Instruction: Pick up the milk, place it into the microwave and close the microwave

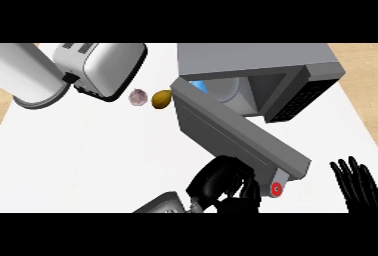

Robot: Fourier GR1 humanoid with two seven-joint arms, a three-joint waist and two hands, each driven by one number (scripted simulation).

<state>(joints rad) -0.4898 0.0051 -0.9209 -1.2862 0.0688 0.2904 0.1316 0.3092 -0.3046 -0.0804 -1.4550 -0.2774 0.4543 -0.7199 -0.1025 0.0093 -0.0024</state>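
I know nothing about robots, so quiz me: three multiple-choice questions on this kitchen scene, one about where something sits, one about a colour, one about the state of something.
1. Where does the small yellow-brown rounded object lie?
A. inside the microwave
B. on the white counter between the silver toaster and the microwave
C. in the right hand

2. What colour is the round mark near the corner of the microwave door?
A. red
B. green
C. yellow

3. How does the grey microwave door stand?
A. shut
B. swung open
C. taken off

Answers:
1 B: it rests on the white counter beside a pinkish round object, right of the silver toaster.
2 A: the mark is plainly red.
3 B: the door juts out from the grey microwave, its cavity showing.
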